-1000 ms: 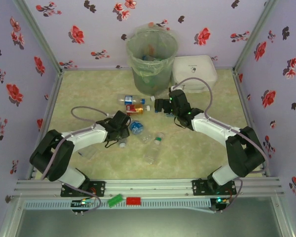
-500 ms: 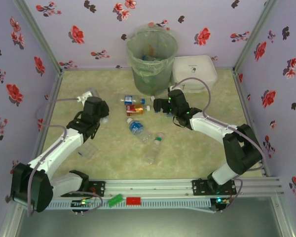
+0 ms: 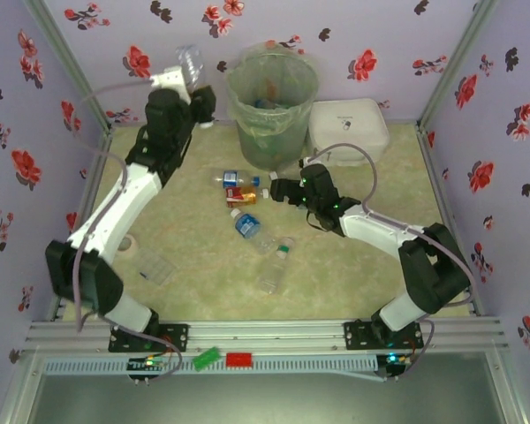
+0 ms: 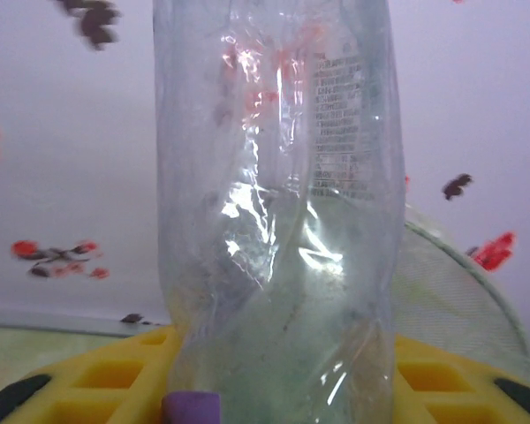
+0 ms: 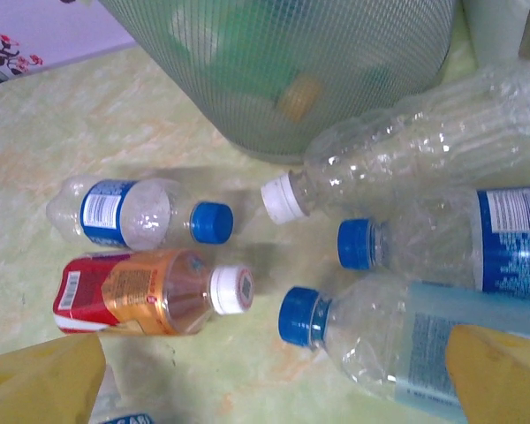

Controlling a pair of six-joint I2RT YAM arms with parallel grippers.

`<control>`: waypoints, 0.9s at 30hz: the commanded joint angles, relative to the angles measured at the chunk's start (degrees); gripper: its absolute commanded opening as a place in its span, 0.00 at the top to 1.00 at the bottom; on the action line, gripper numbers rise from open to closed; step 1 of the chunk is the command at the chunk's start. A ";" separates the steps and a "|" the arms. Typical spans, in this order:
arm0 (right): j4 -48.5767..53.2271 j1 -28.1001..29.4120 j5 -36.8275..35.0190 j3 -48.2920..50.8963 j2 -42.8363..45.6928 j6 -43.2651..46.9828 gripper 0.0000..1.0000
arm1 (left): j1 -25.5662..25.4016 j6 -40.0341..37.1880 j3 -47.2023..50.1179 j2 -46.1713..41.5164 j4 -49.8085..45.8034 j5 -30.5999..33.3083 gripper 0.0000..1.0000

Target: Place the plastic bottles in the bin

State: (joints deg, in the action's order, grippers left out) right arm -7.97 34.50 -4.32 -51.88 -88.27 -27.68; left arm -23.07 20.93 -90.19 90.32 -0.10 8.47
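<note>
Holds clear bottle (image 4: 278, 221) tight in left pincer (image 3: 184, 81), high left of bin (image 3: 265, 132). Hangs right pincer (image 3: 276, 188) wide apart, empty, over loose bottles (image 5: 132, 212) in front of bin. Cannot read label print (image 4: 344, 124).

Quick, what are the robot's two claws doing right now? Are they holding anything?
Left gripper: shut on a crumpled clear plastic bottle.
Right gripper: open, holding nothing.
</note>
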 commanded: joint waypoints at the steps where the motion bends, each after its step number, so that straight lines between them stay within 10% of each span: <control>1: -1.31 0.39 -0.24 1.66 2.63 -1.32 0.00 | 0.37 -5.78 -13.92 7.40 -10.60 -11.70 0.55; 12: -0.23 0.42 -1.48 3.22 5.96 -0.57 0.00 | -0.44 -6.70 -63.13 39.92 -35.54 -21.69 0.55; 23: 2.53 0.48 -2.42 5.03 8.59 -0.19 0.00 | -1.71 -0.54 -60.27 45.18 -22.57 -22.70 0.54; 27: 3.12 0.57 -2.89 5.14 9.02 0.05 0.00 | -2.20 0.23 -60.36 45.43 -21.45 -22.71 0.25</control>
State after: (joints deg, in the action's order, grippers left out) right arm -6.09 34.57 -5.41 -47.18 -80.71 -27.68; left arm -24.77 19.70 -150.04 135.17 -24.32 -12.97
